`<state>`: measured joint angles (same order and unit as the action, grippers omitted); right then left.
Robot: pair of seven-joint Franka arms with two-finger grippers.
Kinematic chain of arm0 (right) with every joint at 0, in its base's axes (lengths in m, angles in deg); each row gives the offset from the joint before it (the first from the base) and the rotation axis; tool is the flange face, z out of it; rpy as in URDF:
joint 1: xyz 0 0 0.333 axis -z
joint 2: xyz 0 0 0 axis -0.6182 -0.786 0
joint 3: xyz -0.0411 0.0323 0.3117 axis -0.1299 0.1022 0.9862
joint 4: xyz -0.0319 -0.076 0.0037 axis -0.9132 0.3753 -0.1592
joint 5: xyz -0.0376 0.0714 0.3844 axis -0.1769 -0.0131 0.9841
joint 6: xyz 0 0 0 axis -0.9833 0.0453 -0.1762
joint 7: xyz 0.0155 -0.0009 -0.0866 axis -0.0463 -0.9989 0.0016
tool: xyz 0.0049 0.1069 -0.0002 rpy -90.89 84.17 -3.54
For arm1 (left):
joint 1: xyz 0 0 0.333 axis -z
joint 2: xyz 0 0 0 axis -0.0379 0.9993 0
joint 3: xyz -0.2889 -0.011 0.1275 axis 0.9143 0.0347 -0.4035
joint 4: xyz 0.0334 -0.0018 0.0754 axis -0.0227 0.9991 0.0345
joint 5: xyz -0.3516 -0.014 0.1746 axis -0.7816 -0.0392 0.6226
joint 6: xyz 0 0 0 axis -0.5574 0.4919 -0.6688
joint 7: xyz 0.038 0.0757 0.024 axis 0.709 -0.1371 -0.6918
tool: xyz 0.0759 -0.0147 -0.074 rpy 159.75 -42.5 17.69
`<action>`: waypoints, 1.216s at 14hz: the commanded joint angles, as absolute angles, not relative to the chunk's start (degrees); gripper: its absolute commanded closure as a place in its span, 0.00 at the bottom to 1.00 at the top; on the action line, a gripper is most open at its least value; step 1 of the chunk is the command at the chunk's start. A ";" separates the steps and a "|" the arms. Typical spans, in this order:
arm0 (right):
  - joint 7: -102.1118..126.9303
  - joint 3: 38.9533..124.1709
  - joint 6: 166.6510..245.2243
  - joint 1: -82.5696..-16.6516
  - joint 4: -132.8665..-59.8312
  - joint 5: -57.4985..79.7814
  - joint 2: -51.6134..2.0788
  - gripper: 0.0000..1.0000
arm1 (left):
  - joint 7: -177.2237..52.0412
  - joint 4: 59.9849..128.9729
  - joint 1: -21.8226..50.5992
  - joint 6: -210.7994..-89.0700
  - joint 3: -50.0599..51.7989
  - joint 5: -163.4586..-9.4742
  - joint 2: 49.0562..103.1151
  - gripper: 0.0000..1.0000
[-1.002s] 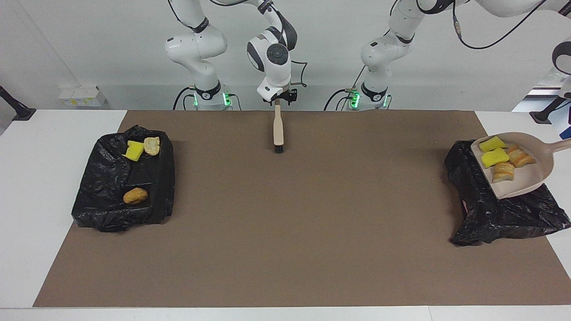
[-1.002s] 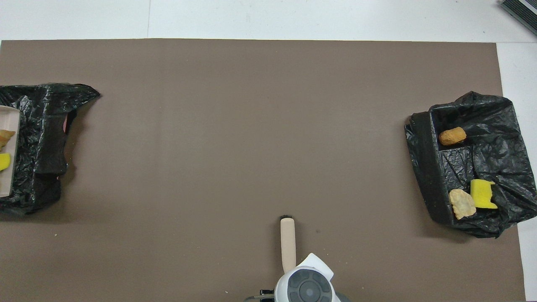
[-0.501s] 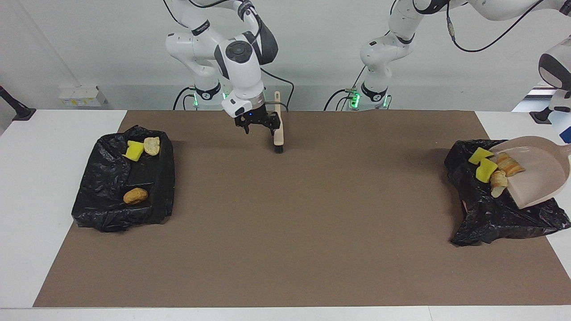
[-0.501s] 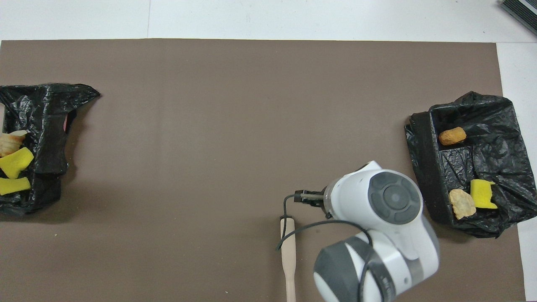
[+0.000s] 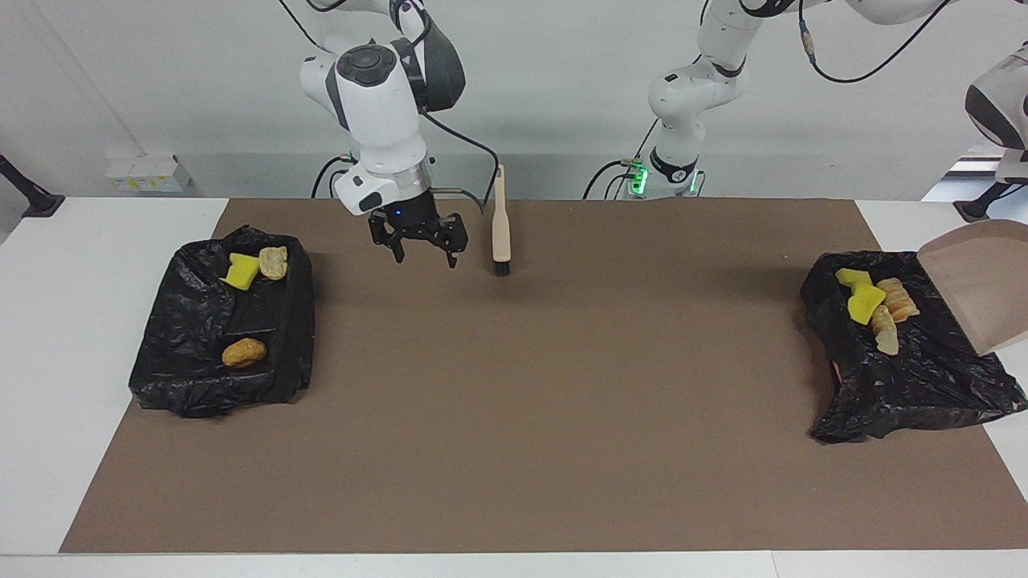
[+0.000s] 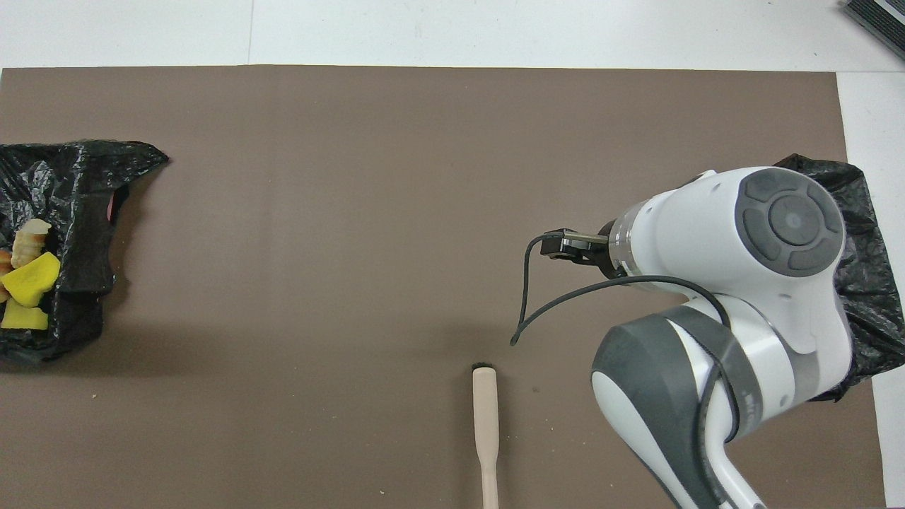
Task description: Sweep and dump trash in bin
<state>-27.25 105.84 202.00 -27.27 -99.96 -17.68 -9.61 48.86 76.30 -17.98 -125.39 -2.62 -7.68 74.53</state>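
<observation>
Trash (image 5: 869,305) lies in a black bag (image 5: 923,377) at the left arm's end of the worktop: yellow sponge bits and tan bread lumps, all in a little heap near the edge of the bag that is closer to the robots. The dustpan (image 5: 984,281) is tipped up steeply just above that bag, and nothing is on the part of it that shows. The left gripper is out of the picture, so its fingers cannot be seen. More trash (image 5: 255,269) sits in another black bag (image 5: 217,337) at the right arm's end of the worktop: a yellow bit and a pale lump side by side near the robots' edge, and an orange lump (image 5: 244,352) lying apart from them, toward the edge away from the robots. The right gripper (image 5: 420,245) hangs in the air over the brown mat (image 5: 514,417), between that bag and the brush (image 5: 500,225). Its fingers are spread wide and hold nothing. The brush lies flat on the mat near the robots' edge, about midway along it, with its dark bristles pointing away from the robots.
</observation>
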 commanded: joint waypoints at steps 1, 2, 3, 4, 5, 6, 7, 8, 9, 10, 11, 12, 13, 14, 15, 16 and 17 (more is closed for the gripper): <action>-26.53 106.35 199.26 -26.32 -96.84 -19.71 -10.39 0.00 | 45.42 78.53 -14.98 -121.52 -2.78 -6.31 71.48 1.00; -26.53 106.27 199.17 -25.97 -95.79 -20.76 -10.39 0.00 | 42.27 78.53 -13.84 -119.33 -2.69 -6.83 71.39 1.00; -26.53 106.18 199.17 -25.71 -95.00 -21.64 -9.96 0.00 | 38.32 78.53 -12.87 -116.78 -2.42 -7.53 71.39 1.00; -26.61 105.48 199.26 -25.71 -93.77 -21.65 -9.87 0.00 | 35.06 78.45 -11.64 -114.23 -2.42 -8.93 71.13 1.00; -26.44 103.56 199.17 -26.05 -91.76 -21.65 -9.87 0.00 | 32.51 78.36 -10.58 -111.60 -2.51 -10.60 71.04 1.00; -26.44 100.67 199.00 -26.84 -88.69 -21.91 -10.39 0.00 | 29.52 78.01 -9.44 -108.61 -2.42 -12.18 71.04 1.00; -26.18 98.90 198.30 -27.80 -87.01 -21.91 -10.39 0.00 | 25.66 77.74 -8.30 -105.89 -2.42 -13.94 70.95 1.00; -25.57 97.49 196.99 -28.60 -85.60 -22.43 -10.31 0.00 | 22.15 77.74 -7.94 -103.94 -2.42 -15.52 70.95 1.00; -24.78 96.52 194.19 -28.95 -83.41 -24.00 -10.13 0.00 | 19.50 77.65 -7.85 -102.10 -2.07 -16.58 70.60 1.00; -24.16 96.34 190.94 -29.83 -81.56 -25.32 -10.22 0.00 | 17.56 77.57 -7.50 -101.21 -1.81 -17.90 70.25 1.00; -23.72 95.81 186.82 -30.18 -79.98 -26.03 -10.13 0.00 | 16.15 77.65 -7.50 -100.85 -1.81 -19.56 69.72 1.00; -23.37 93.98 183.21 -31.32 -78.57 -26.13 -10.04 0.00 | 15.09 77.65 -7.15 -100.24 -1.72 -20.97 69.63 1.00; -23.01 90.57 179.69 -34.20 -77.51 -26.13 -9.78 0.00 | 12.82 77.65 -6.36 -99.10 -1.72 -22.38 69.63 1.00; -22.49 86.18 176.35 -37.45 -77.06 -25.78 -9.26 0.00 | 9.23 77.65 -5.22 -98.22 -1.72 -24.31 69.54 1.00; -21.70 82.48 173.80 -39.40 -77.06 -25.17 -8.29 0.00 | 5.36 77.74 -4.17 -97.43 -1.72 -26.85 69.54 1.00; -20.65 81.40 172.81 -39.50 -76.97 -24.90 -8.20 0.00 | 2.45 77.83 -3.55 -96.64 -1.63 -29.23 69.45 1.00; -18.90 81.04 172.80 -39.94 -77.06 -24.64 -8.11 0.00 | -0.01 78.09 -2.50 -95.93 -1.28 -31.34 69.37 1.00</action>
<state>-22.01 82.94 174.27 -38.94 -77.57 -24.96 -8.32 5.33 76.77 -4.83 -97.69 -1.05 -27.94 70.80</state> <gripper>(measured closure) 0.000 0.678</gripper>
